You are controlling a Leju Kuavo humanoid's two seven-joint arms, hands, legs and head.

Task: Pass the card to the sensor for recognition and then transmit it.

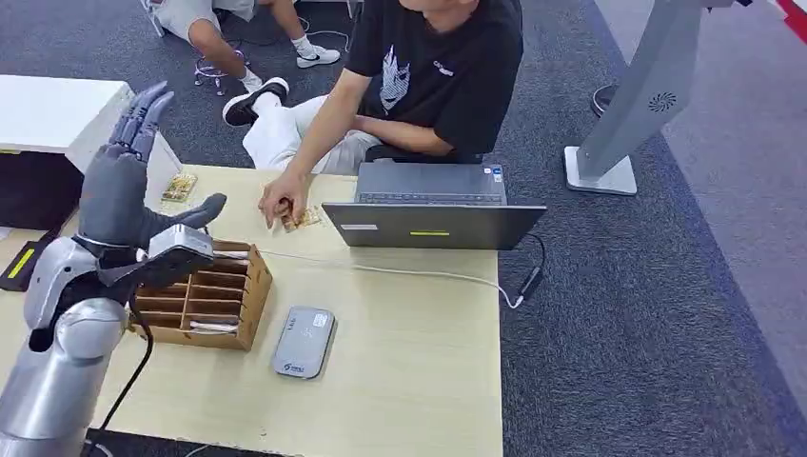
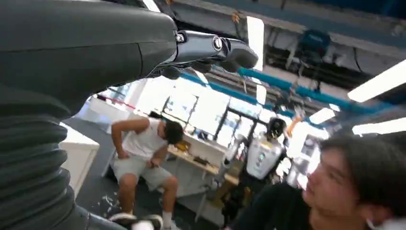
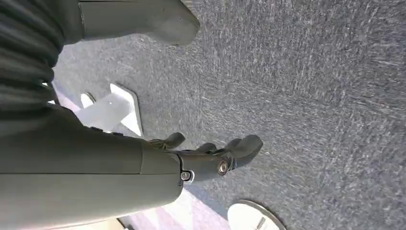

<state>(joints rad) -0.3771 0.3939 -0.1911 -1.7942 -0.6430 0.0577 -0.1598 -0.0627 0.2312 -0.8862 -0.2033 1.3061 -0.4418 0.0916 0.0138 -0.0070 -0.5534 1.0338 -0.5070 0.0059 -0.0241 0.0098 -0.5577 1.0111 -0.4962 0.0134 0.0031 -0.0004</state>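
Observation:
My left hand [image 1: 124,181] is raised above the table's left end, open, fingers pointing up and thumb out, holding nothing. In the left wrist view the left hand [image 2: 95,52] points toward the ceiling. Below it stands a wooden slotted box [image 1: 249,286] with white cards [image 1: 214,326] in its slots. The grey sensor [image 1: 304,343] lies flat on the table to the right of the box. A yellowish patterned card [image 1: 179,187] lies at the far left edge. A person's hand [image 1: 282,198] rests on another card [image 1: 306,219]. My right hand [image 3: 143,163] hangs empty over grey carpet, fingers apart.
A seated person in a black shirt faces me across the light wooden table [image 1: 409,362]. An open laptop [image 1: 433,214] stands at the far side, its white cable [image 1: 428,274] crossing the table. A white cabinet [image 1: 57,109] is at the left, a grey stand [image 1: 600,171] on the carpet at the right.

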